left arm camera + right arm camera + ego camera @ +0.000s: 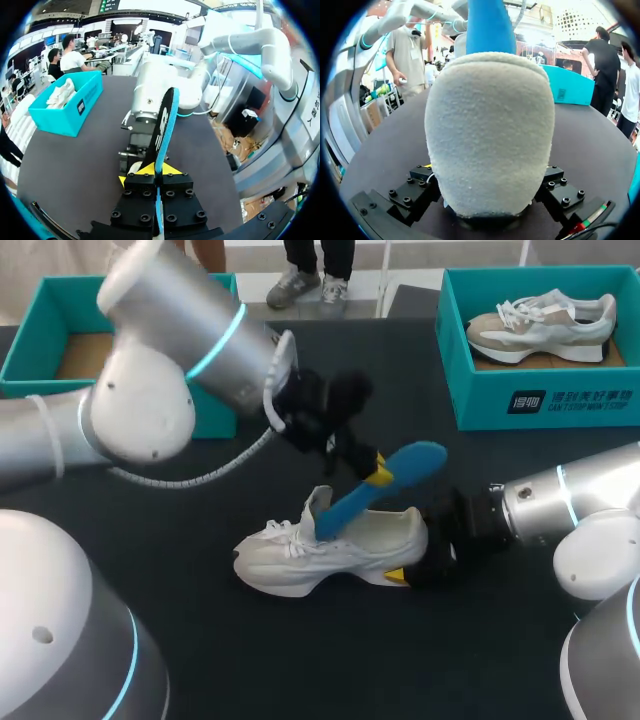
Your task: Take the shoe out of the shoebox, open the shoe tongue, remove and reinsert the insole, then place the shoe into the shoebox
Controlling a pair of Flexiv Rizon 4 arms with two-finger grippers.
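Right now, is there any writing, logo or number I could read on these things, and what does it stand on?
On the right shoebox, front wall: a black logo block and two lines of dark print, too small and blurred to read.
On the insole, held in the left gripper: a white marking on its dark side, seen almost edge-on, unreadable.
On the white shoe: no print shows.
Nothing can be quoted with certainty.

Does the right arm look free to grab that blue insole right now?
Probably not. The right gripper looks clamped on the heel of the white shoe, so it is busy. The left gripper holds the blue insole, whose lower end sits in the shoe.
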